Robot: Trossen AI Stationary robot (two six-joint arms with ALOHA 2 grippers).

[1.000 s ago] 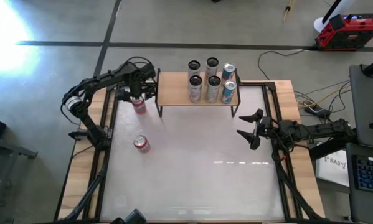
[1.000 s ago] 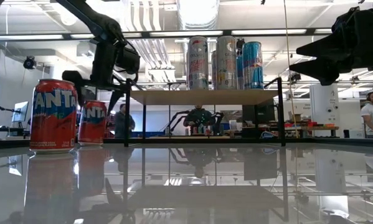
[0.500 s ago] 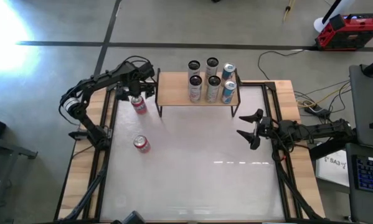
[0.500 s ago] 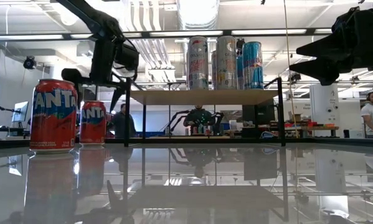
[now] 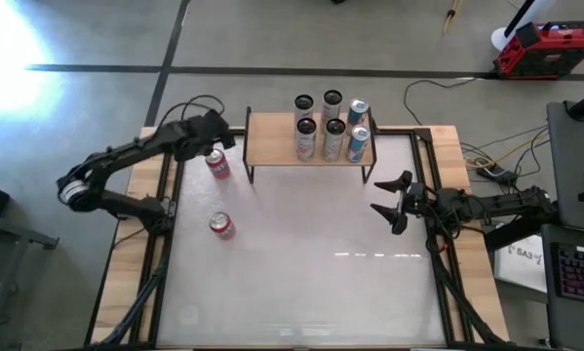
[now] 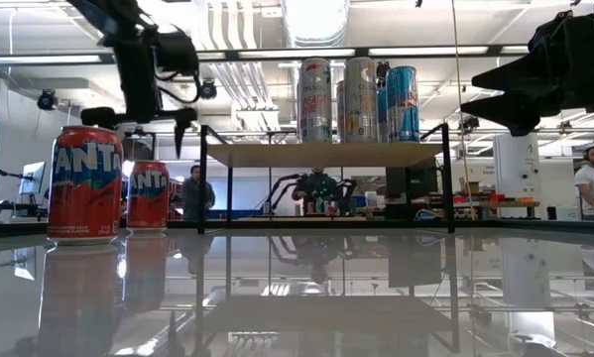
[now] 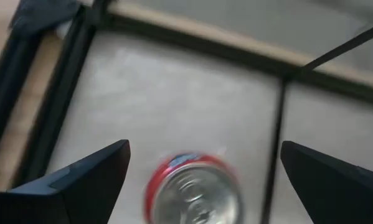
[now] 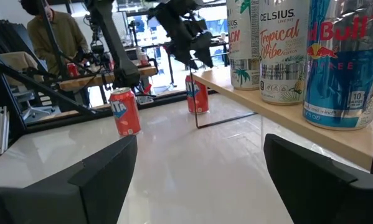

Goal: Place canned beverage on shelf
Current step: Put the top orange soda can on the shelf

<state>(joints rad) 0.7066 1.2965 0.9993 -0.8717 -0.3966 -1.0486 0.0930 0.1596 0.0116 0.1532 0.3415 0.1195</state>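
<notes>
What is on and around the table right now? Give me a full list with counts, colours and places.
Shelf: one, light tan top on black legs, at the far edge of the table.
Tall cans: six, white, silver and blue, standing on the shelf's right half.
Red cans: two, both upright on the table; one just left of the shelf, one nearer the front left.
Table: one, pale glossy top in a wooden frame.
Red case: one, on the floor at far right.
People: a few, in the room behind, seen in the low view.
Left gripper: open, above the red can by the shelf.
Right gripper: open, empty, at the table's right side.
</notes>
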